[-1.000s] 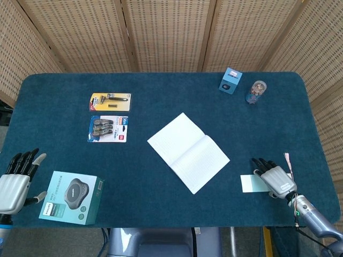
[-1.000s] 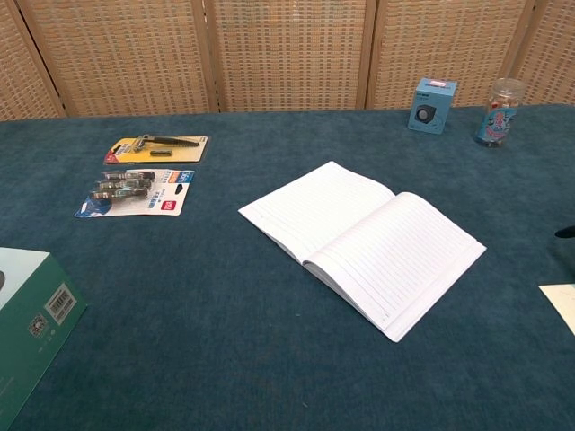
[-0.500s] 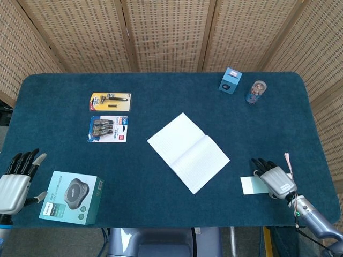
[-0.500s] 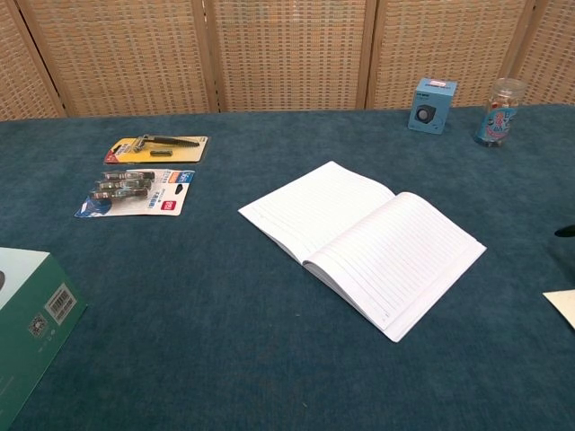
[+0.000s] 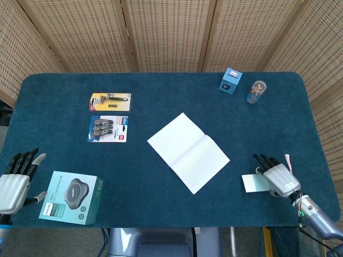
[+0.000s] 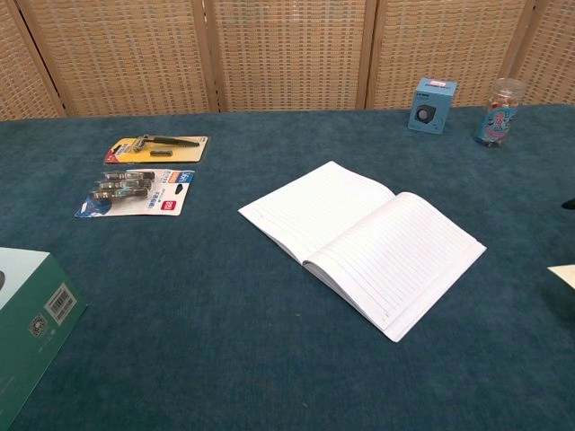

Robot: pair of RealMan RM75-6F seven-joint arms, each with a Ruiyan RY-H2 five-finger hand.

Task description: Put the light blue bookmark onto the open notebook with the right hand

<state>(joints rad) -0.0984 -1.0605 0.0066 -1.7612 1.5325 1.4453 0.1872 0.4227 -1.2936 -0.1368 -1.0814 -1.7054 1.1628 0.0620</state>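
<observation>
The open notebook lies with blank lined pages up in the middle of the blue table; the chest view shows the notebook too. The light blue bookmark is held just above the table's front right; only its corner enters the chest view. My right hand holds the bookmark's right end, palm down, fingers straight and pointing away from me. A pink tassel sticks out beside the hand. My left hand hovers at the front left edge, fingers spread, holding nothing.
A green boxed speaker sits front left beside my left hand. A razor pack and a clip pack lie at the back left. A small blue box and a jar stand at the back right.
My right hand has risen slightly, and the bookmark under it has risen with it. The left hand has not moved.
</observation>
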